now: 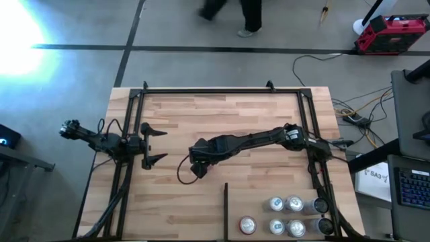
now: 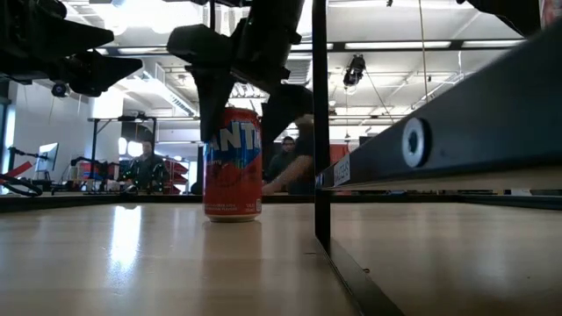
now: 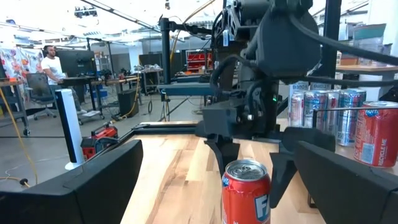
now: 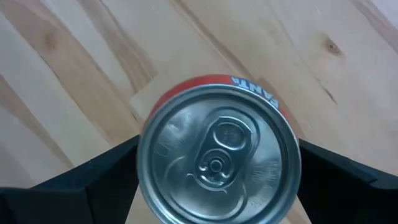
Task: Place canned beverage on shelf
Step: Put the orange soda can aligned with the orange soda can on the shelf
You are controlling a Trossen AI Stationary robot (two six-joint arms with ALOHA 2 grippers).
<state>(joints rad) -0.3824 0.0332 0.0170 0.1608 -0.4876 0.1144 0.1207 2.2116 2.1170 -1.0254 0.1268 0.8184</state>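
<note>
The red Fanta aluminium can (image 2: 233, 164) stands upright on the light butcher-block wooden table top, near the board's middle, directly under the right arm's dark two-finger gripper (image 1: 199, 168), whose fingers flank the can on either side. The left arm's dark two-finger gripper (image 1: 153, 143) sits at the board's left edge, well apart from the can, fingers spread. A thin dark divider strip (image 1: 226, 208) runs from the near edge toward the middle, and to its right a cluster of upright beverage cans (image 1: 285, 215) occupies the near right corner.
</note>
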